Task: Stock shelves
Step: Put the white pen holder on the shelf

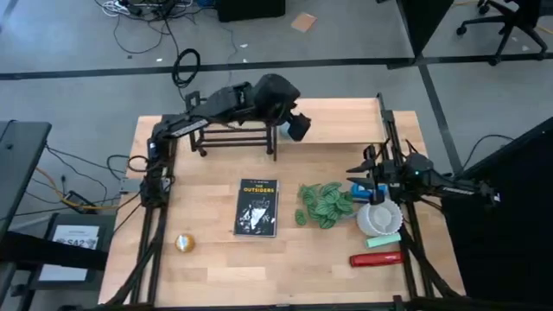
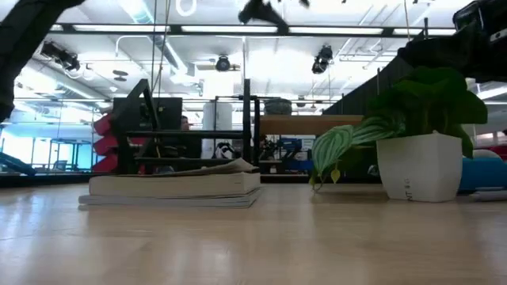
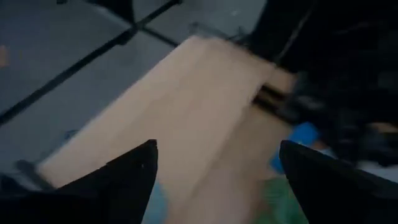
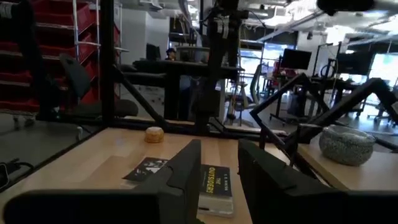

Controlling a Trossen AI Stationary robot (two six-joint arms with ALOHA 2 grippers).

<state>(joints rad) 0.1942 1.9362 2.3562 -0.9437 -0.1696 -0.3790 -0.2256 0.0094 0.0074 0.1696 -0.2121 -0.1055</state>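
Book not shelved yet: left gripper (image 1: 298, 127) hovers wide-jawed beside the black rack (image 1: 238, 134), right gripper (image 4: 214, 171) waits narrowly parted, book (image 1: 257, 207) ahead of its jaws.

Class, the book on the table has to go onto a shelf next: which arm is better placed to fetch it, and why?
Probably the left. Its gripper hangs open beside the black rack, just behind the book. The right gripper sits over the white pot, with the plant between it and the book.
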